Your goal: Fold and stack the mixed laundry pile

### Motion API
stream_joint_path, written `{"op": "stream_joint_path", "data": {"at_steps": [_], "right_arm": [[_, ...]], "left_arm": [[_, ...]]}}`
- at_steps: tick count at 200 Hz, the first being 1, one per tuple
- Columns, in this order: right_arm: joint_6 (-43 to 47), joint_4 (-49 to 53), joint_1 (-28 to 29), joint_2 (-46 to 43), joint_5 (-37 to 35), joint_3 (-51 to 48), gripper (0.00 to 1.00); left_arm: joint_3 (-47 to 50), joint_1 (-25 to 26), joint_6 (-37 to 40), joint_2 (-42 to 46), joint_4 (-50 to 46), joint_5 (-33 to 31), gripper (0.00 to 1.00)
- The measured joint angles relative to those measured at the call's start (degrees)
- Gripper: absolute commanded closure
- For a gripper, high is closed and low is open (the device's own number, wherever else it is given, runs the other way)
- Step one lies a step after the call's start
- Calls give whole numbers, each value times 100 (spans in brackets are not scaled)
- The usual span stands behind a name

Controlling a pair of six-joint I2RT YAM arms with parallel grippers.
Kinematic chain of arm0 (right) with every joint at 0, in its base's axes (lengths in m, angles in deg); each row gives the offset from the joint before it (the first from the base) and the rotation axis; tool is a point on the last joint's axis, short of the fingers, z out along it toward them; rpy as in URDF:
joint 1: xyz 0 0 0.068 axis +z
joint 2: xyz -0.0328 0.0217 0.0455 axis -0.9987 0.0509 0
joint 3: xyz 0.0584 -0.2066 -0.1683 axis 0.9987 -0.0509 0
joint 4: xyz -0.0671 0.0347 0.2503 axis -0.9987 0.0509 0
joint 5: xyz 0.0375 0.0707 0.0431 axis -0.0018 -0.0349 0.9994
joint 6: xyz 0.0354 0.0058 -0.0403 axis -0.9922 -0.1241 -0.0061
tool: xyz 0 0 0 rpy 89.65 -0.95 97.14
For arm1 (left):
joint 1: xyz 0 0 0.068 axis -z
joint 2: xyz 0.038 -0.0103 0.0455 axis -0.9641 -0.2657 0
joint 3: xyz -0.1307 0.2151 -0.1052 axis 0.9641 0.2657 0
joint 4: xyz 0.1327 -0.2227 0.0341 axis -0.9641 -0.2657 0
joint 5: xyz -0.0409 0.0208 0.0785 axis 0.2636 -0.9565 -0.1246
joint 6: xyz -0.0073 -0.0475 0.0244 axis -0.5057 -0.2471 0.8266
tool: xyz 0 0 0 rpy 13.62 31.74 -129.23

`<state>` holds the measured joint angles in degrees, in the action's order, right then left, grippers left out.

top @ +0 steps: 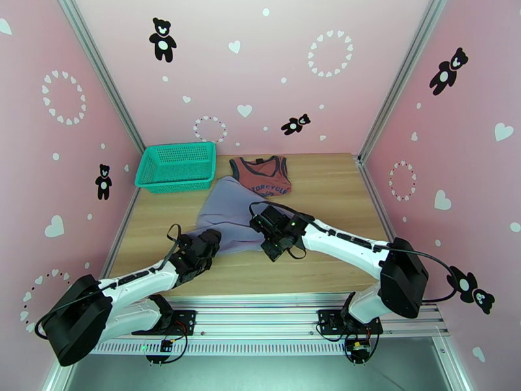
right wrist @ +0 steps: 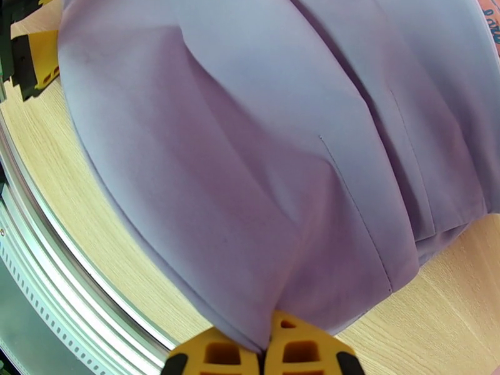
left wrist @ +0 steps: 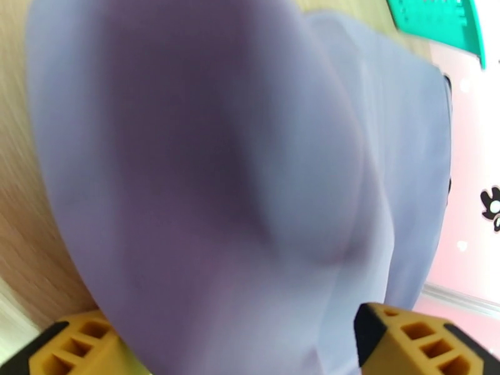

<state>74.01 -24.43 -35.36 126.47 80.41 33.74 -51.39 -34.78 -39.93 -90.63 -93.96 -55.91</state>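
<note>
while the right gripper (right wrist: 265,350) is pinched tight on the near hem of the grey-lavender shirt (top: 225,216), low in the middle of the right wrist view, the left gripper (left wrist: 231,345) has its yellow fingers (left wrist: 406,339) wide apart at the bottom corners of its own view. a bulge of the same cloth lies between them, and nothing is clamped yet.

from above, the shirt lies spread in the centre of the frame on the wooden table (top: 325,184), with one gripper at each near corner. its far edge touches the rust-red tank top (top: 262,176) just above centre. whether it laps over that top i cannot tell.

the step in hand looks like taking the second near corner so both arms can fold the shirt away from the bases. to do it well, the left fingers should come in on the hem itself, not on the loose bulge, and catch the same layers as the right side. both corners should then lift level, with the hem kept taut between them so the crease runs straight. the carry should stay low and stop short of the tank top, since dragging cloth could push that garment out of place.

counted: two garments, one shirt and one tank top; one teal basket (top: 177,165) in the upper left of the table; two grippers; one table.
</note>
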Motion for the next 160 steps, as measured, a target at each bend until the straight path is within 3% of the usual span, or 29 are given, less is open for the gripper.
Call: {"op": "stream_joint_path", "data": {"at_steps": [24, 74, 160], "right_arm": [[-28, 7, 0, -96, 33, -26, 100], [-70, 17, 0, -160, 39, -33, 100], [-72, 20, 0, -160, 120, -33, 100]], "left_arm": [[4, -160, 90, 0, 33, -122, 27], [0, -354, 527, 68, -44, -168, 28], [125, -793, 892, 1023, -566, -382, 33]]}}
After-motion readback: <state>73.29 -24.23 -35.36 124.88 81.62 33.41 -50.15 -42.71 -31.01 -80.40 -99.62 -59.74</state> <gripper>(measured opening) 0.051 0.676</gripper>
